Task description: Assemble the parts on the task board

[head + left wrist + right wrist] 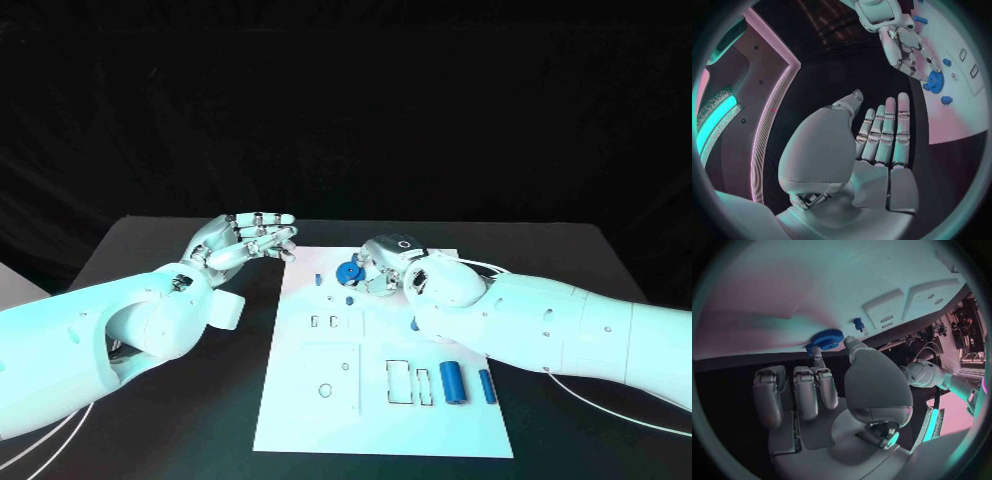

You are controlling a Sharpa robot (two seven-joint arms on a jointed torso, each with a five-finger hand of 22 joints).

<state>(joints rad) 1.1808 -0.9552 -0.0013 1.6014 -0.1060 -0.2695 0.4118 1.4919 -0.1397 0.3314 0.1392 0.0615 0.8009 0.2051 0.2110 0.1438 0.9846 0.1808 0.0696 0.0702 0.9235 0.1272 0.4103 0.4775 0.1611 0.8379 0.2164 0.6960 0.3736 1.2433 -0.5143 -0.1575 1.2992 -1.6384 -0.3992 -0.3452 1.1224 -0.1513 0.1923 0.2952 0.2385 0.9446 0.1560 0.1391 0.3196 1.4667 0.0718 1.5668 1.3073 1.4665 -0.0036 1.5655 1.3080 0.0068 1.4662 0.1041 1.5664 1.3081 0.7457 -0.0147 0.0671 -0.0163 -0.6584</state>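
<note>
The right hand (400,268) reaches over the far end of the task board (378,420), its arm slanting in across the board's right side. A fingertip (816,349) and the thumb tip touch the blue gear (349,271), which sits flat near the board's far edge; whether they pinch it cannot be told. The other fingers curl inward, apart from the gear. The left hand (242,240) hovers over the black table (173,250) just beside the board's far-left corner, fingers straight and pressed together, holding nothing. Two blue cylinders (453,382) lie near the board's right edge, side by side, long axes running along the board's length.
</note>
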